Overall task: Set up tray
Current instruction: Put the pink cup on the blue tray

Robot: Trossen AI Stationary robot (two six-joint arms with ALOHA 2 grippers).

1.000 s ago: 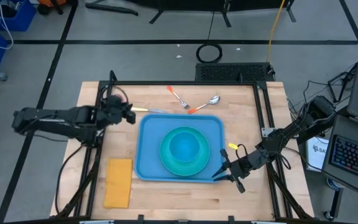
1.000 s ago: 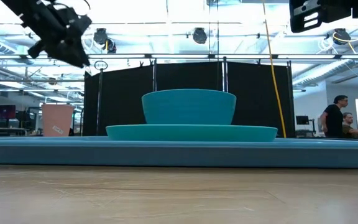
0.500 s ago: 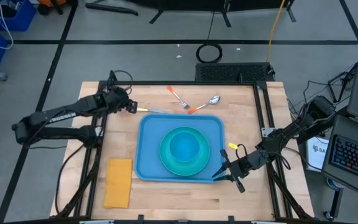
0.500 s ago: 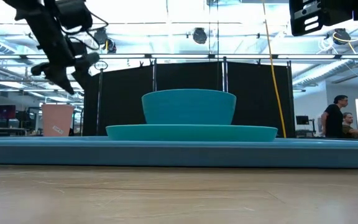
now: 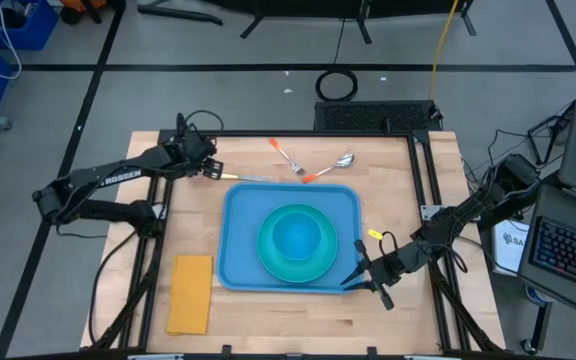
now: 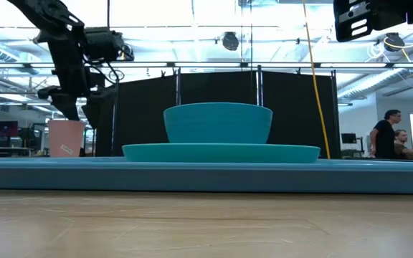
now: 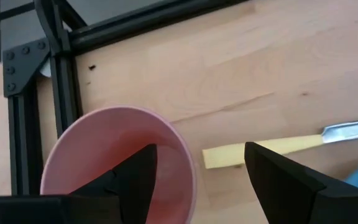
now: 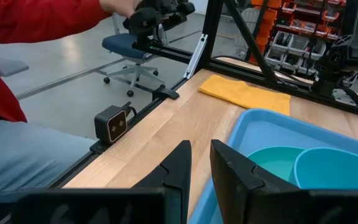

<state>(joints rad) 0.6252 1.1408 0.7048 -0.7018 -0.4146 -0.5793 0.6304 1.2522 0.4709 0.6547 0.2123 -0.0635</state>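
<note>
The light-blue tray [image 5: 238, 225] lies in the middle of the table and carries a teal plate [image 5: 266, 262] with a teal bowl [image 5: 295, 238] on it. A pink cup [image 7: 114, 155] stands upright on the table near the far left corner. My left gripper [image 7: 201, 149] hangs open just above the cup, slanting down. One finger is over the cup's mouth and the other is outside its rim. My right gripper [image 5: 355, 279] waits in the air by the tray's near right corner. Its fingers [image 8: 180, 163] are drawn close together with nothing between them.
A yellow-handled knife [image 5: 243, 178] lies beside the cup, off the tray's far left corner. An orange fork [image 5: 286, 155] and a spoon [image 5: 333, 164] lie behind the tray. A yellow-orange napkin [image 5: 190, 292] is at the near left. A person in red [image 8: 30, 25] is beyond the table's near edge.
My left arm has swung toward the table's far edge and sunk. Its gripper has tipped more steeply down and now hangs over the pink cup. My right arm has kept still.
</note>
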